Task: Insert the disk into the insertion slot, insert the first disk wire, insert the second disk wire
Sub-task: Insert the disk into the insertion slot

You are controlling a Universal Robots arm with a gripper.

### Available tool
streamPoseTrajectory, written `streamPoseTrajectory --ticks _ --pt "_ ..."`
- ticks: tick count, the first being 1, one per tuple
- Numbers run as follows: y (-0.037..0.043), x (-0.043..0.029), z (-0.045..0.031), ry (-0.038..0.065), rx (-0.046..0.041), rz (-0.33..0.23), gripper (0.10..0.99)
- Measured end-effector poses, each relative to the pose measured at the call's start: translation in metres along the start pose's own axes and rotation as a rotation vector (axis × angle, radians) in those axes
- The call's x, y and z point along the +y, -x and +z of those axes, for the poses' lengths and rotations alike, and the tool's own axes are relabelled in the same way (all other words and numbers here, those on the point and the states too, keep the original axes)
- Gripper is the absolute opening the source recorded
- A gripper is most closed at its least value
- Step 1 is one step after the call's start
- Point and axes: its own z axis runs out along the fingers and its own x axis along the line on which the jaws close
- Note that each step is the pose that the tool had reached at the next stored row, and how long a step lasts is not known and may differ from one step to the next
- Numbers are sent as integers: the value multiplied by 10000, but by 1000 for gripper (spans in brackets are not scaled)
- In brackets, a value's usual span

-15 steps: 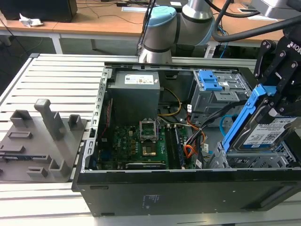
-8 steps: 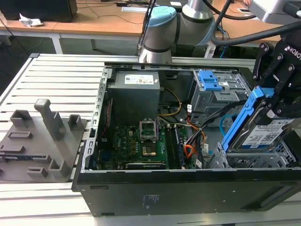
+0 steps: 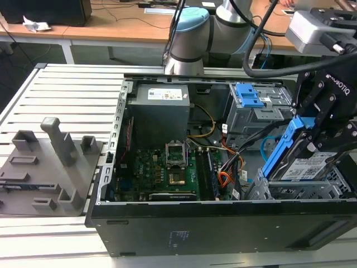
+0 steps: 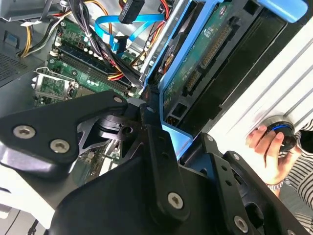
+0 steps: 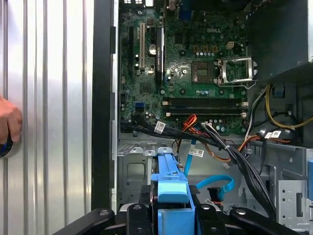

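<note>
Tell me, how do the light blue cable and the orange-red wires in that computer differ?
The light blue cable is one flat strip; the orange-red wires are several thin round strands. The cable curls in a wide loop; the wires run bunched by the circuit board. Both lie inside the open computer case.

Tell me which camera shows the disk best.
The exterior view: the disk shows its label and blue carrier, tilted in the tool. The second wrist view shows its green circuit-board side close up; the first wrist view, the carrier's blue end.
</note>
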Motion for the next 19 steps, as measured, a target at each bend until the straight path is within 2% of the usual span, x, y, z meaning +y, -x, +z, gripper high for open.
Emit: streamPoseTrajectory --ticks 8,14,15,16,19 --pt "1 -9 210 17 3 1 369" --pt "0 -10 226 20 2 1 369" --pt "0 -10 226 17 0 0 376" --pt "0 -10 226 16 3 1 439" --pt "0 -11 229 17 1 0 439"
